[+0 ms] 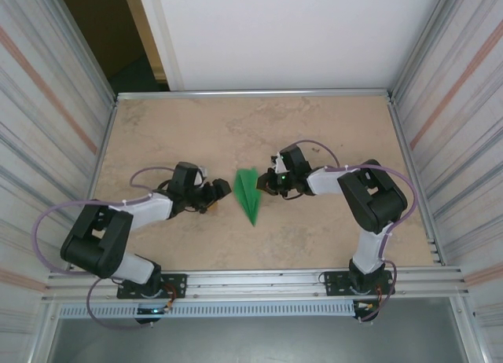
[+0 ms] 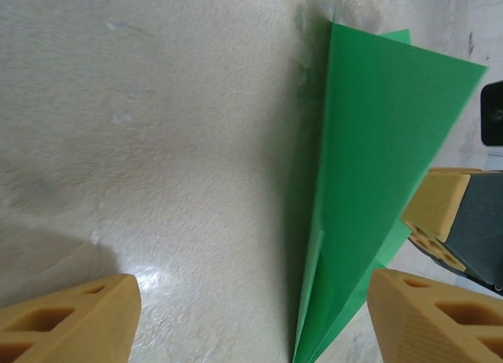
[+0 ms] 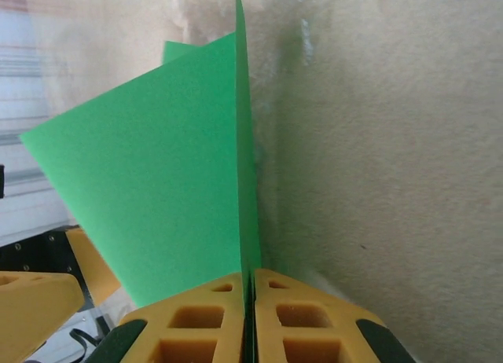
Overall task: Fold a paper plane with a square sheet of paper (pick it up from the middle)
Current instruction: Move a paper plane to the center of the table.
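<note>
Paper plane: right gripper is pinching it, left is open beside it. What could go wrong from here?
1. The right gripper is shut on only a thin edge of the paper plane, so it could slip or pivot in the pinch.
2. The left gripper is open beside the plane, close to the right gripper. Closing could crumple a wing or cause a collision.
3. The layers flare apart and may spring open on release.

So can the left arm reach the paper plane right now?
Probably yes: the left gripper is open right beside the paper plane, nothing between them, though the right gripper pinches its other side.
</note>
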